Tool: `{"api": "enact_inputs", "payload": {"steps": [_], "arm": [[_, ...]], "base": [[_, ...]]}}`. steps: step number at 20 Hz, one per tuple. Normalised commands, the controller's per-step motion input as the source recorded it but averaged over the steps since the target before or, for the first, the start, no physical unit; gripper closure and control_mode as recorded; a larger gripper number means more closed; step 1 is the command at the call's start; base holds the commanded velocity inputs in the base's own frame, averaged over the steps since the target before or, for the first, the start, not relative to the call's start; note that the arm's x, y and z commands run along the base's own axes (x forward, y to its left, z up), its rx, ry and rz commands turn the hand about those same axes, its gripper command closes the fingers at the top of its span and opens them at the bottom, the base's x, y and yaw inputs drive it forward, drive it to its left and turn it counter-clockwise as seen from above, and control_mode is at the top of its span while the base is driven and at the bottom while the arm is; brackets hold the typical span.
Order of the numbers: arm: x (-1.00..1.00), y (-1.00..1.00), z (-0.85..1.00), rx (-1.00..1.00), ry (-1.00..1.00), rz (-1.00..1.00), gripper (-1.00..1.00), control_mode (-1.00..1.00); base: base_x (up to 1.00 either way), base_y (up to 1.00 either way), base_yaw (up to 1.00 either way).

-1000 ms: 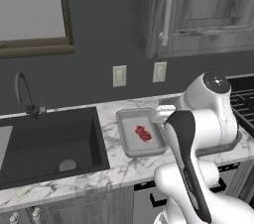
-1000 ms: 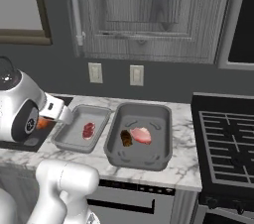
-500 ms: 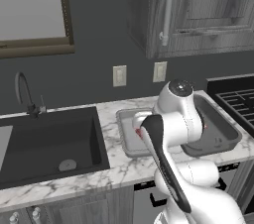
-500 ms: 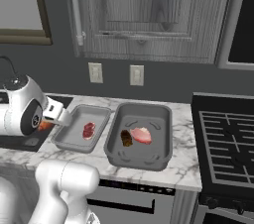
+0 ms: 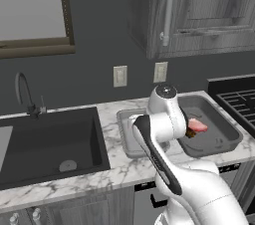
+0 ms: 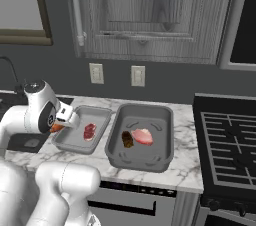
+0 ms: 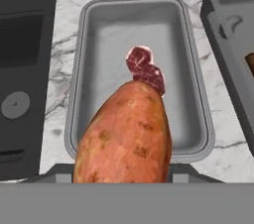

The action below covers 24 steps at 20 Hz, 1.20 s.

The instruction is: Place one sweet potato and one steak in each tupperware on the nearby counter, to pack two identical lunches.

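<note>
The right-hand tupperware, centre of the right base view, already holds a steak and a brown sweet potato. The left tupperware on the worktop has only a steak; the fingers grasp the orange sweet potato just above its near rim, left to drop.

- The sweet potato sits between the fingers, above the near end of the left tupperware.
- A steak lies in that tupperware, just beyond the fingers.
- The second tupperware stands beside it on the counter, holding a second steak and a second sweet potato.
- The sink lies on the opposite side.
</note>
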Motion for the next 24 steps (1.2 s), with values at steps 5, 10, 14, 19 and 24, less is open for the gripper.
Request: {"api": "enact_inputs", "payload": {"steps": [5, 10, 14, 19, 24], "arm": [[0.56, 0.0, -0.35, 0.0, 0.04, 0.0, 1.0, -1.0], [0.56, 0.0, -0.34, -0.01, 0.01, 0.01, 1.0, -1.0], [0.56, 0.03, -0.34, -0.01, 0.0, 0.0, 1.0, -1.0], [0.47, 0.07, -0.36, -0.02, 0.01, 0.01, 1.0, -1.0], [0.39, 0.1, -0.34, -0.02, 0.04, 0.01, 1.0, -1.0]], "base": [[0.0, 0.0, 0.0], [0.0, 0.0, 0.0], [0.0, 0.0, 0.0], [0.0, 0.0, 0.0], [0.0, 0.0, 0.0]]}}
